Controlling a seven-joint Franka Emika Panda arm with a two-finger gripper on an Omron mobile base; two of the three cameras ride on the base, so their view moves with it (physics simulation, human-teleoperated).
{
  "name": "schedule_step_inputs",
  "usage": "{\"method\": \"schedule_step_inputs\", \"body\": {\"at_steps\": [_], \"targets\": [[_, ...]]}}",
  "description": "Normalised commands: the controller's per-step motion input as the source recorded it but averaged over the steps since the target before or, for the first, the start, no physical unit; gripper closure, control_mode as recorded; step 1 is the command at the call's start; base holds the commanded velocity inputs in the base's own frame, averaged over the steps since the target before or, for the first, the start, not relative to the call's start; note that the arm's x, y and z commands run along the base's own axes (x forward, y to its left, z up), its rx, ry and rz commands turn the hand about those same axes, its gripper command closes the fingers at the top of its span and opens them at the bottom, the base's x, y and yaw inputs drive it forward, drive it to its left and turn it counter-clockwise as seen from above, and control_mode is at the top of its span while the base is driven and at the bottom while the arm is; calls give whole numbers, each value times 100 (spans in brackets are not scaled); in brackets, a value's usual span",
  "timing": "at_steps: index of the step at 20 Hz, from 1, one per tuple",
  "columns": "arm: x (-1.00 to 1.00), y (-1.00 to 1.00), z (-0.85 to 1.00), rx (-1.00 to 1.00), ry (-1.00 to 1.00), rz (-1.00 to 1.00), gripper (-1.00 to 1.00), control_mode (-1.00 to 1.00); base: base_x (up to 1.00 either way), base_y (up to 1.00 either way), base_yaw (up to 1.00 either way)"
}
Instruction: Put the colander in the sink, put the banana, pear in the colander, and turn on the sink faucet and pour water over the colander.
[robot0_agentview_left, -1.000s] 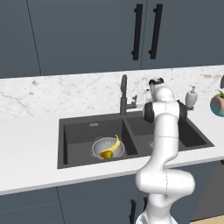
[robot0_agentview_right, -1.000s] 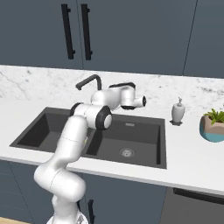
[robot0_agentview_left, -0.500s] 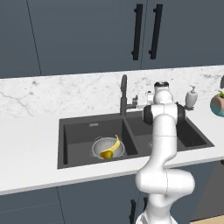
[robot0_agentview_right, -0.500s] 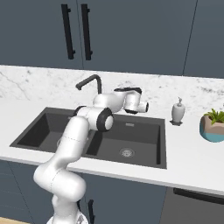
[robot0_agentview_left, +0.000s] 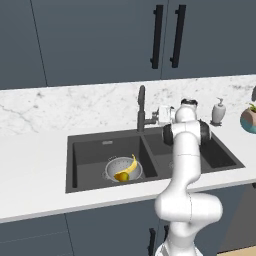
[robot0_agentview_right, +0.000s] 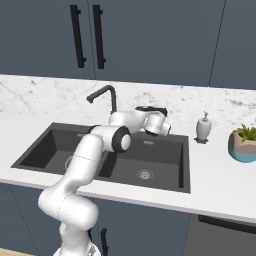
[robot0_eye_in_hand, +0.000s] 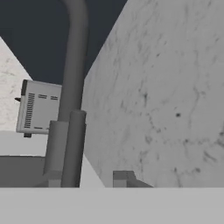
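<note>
- Charcoal double sink (robot0_agentview_left: 90, 150) lies in the middle of the left base view, set in the white marble counter (robot0_agentview_left: 35, 150); I count two basins.
- One silver colander (robot0_agentview_left: 122, 169) stands in the left basin, at its lower right part. Inside it are one yellow banana (robot0_agentview_left: 131, 165), leaning on the rim, and one small yellow-orange pear (robot0_agentview_left: 121, 176) just beside the banana.
- One dark sink faucet (robot0_agentview_left: 142, 107) rises behind the divider between the basins, in the centre of the frame.
- The gripper (robot0_agentview_left: 154, 117) is just right of the faucet, low on its stem and very near it; whether the fingers touch the side lever, I cannot tell.
- At the right edge stand one white soap dispenser (robot0_agentview_left: 217, 111) and one potted plant (robot0_agentview_left: 248, 116). Two black cabinet handles (robot0_agentview_left: 166, 36) hang at the top.
- In the right base view the sink (robot0_agentview_right: 165, 175) has one round drain (robot0_agentview_right: 145, 174) showing in the right basin. The faucet (robot0_agentview_right: 104, 95) stands upper centre-left, the dispenser (robot0_agentview_right: 203, 128) and the plant (robot0_agentview_right: 243, 143) at the right.
- In the hand view the faucet stem (robot0_eye_in_hand: 74, 61) runs from the top to the bottom at the left, and one dark finger tip (robot0_eye_in_hand: 121, 178) shows at the lower centre. The fingers look set apart, but I cannot tell if they hold something.
</note>
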Motion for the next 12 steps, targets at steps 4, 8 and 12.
{"method": "schedule_step_inputs", "body": {"at_steps": [4,8,12], "targets": [[15,3,0,0,2,-5,100,-100,0,0,0],[47,-3,-2,0,10,-20,100,-100,0,0,0],[39,-28,-21,0,16,-27,100,-100,0,0,0]]}}
